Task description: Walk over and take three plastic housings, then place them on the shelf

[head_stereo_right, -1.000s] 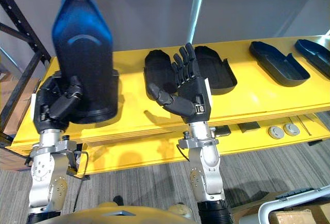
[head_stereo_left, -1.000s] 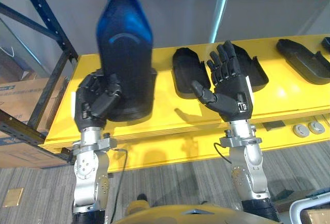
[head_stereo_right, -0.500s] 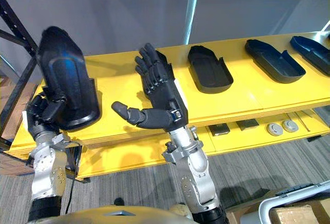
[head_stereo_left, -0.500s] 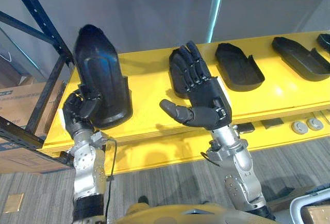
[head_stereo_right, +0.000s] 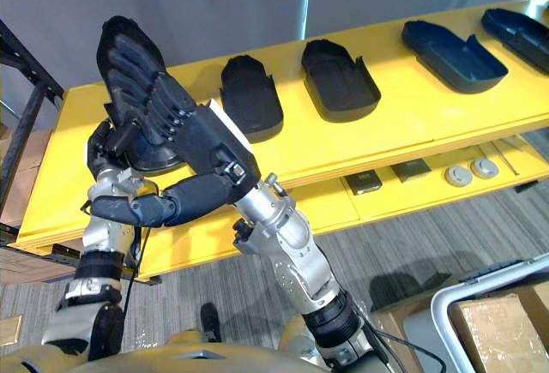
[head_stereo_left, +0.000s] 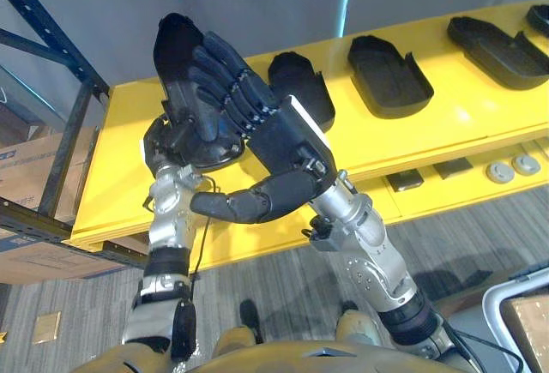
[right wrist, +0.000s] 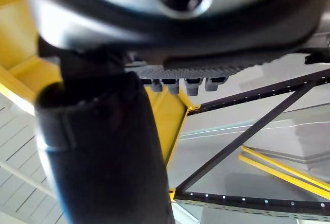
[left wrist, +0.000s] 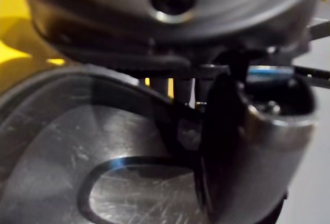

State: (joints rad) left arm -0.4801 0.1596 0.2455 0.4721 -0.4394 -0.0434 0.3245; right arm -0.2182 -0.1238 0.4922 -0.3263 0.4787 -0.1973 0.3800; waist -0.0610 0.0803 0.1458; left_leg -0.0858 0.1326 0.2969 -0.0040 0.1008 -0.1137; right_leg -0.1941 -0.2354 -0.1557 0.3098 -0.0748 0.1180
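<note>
Over the yellow bench [head_stereo_left: 463, 107], left hand [head_stereo_left: 163, 137] grips a housing [head_stereo_left: 176, 32].

Yellow bench [head_stereo_right: 403, 124] with four black plastic housings in a row on top, hollow side up. Landmark is the leftmost housing [head_stereo_right: 251, 97]. The second housing [head_stereo_right: 340, 80] is just right of it, the third housing [head_stereo_right: 453, 44] farther right, and the fourth housing [head_stereo_right: 523, 26] farthest right. On the lower ledge [head_stereo_right: 334, 210], down-right of the landmark, are two dark flat plates [head_stereo_right: 364, 182] [head_stereo_right: 410, 169] and two round discs [head_stereo_right: 456, 174] [head_stereo_right: 485, 167].
</note>
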